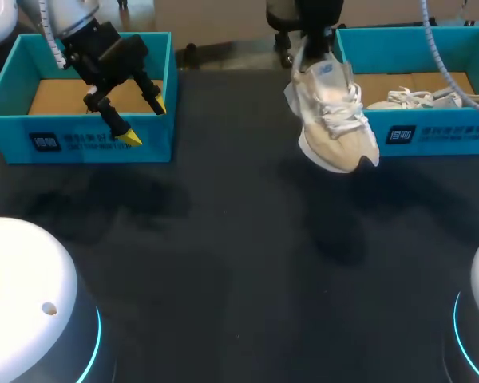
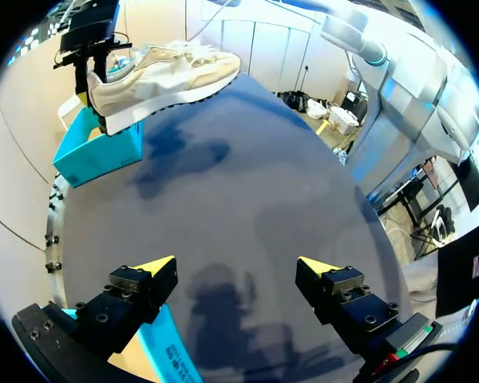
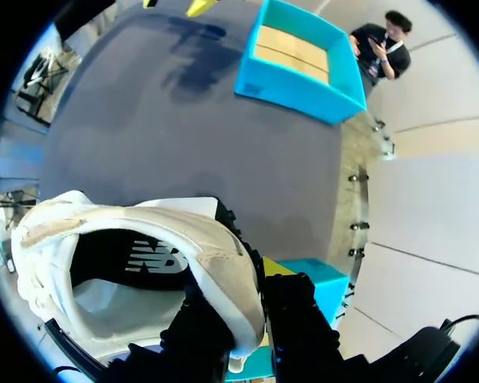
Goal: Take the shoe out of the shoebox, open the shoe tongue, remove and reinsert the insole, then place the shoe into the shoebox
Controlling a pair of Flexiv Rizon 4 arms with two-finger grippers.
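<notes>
A beige and white sneaker [image 1: 335,120] hangs in the air, toe down, beside the left end of the right blue shoebox [image 1: 399,132]. My right gripper [image 1: 310,49] is shut on its heel collar. In the right wrist view the collar [image 3: 223,271] sits pinched between the two fingers of that gripper [image 3: 251,311]. A second sneaker [image 1: 431,97] lies inside the right shoebox. My left gripper [image 1: 144,121] hovers open over the front wall of the left blue shoebox [image 1: 80,142], holding nothing. The left wrist view shows the left gripper [image 2: 236,267] wide open, with the sneaker [image 2: 164,76] far ahead.
The left shoebox [image 3: 299,60] holds only a brown cardboard floor. Dark table surface [image 1: 239,263] lies between and in front of the two boxes. Two white rounded robot bases [image 1: 24,295] stand at the near corners.
</notes>
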